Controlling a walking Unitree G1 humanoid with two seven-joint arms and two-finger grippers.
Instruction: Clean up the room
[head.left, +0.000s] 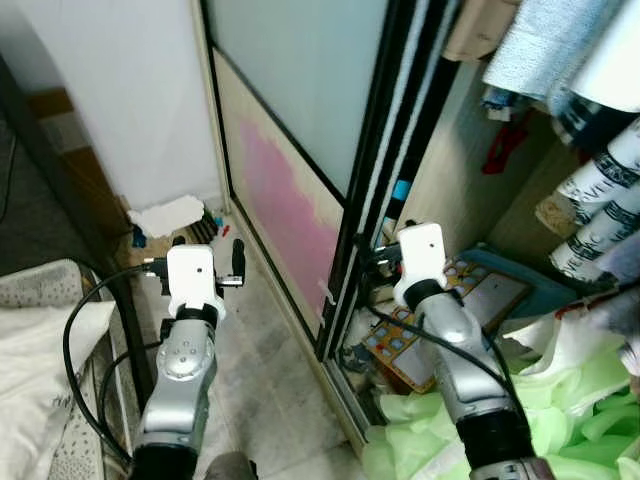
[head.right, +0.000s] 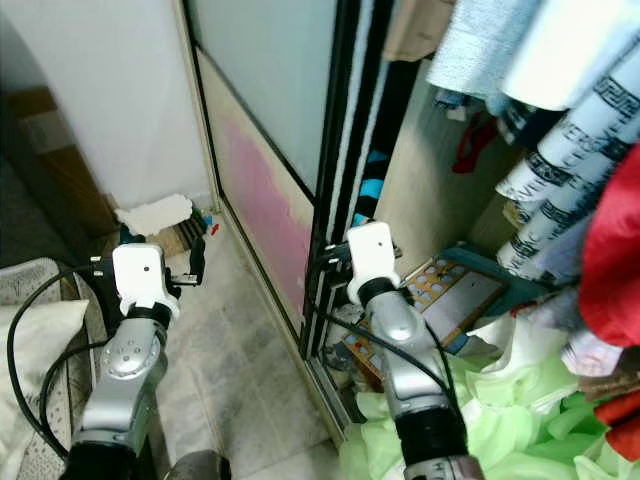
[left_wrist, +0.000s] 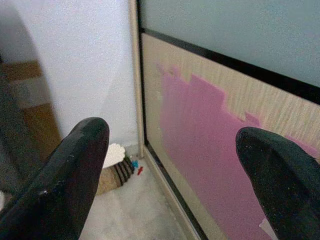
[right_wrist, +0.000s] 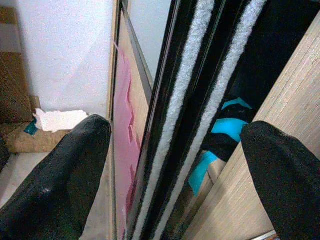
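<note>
I stand before a wardrobe whose sliding door (head.left: 300, 150) has a frosted upper pane and a pink lower panel. My left gripper (head.left: 200, 252) is held open over the tiled floor, facing the door's pink panel (left_wrist: 200, 140). To its right, my open right gripper (head.left: 376, 256) sits close to the door's black edge with its white brush strips (right_wrist: 192, 100). Neither gripper has anything between its fingers. A heap of light green cloth (head.left: 570, 420) spills from the wardrobe's open side. A white cloth (head.left: 165, 214) lies on a small box by the far wall.
Hanging clothes (head.left: 560, 60) crowd the wardrobe's upper right. A flat game board and a blue box (head.left: 480, 290) lie on its floor behind the green cloth. White bedding (head.left: 35, 350) and a dark frame lie to my left. Small red and blue bits (head.left: 225, 228) sit near the door track.
</note>
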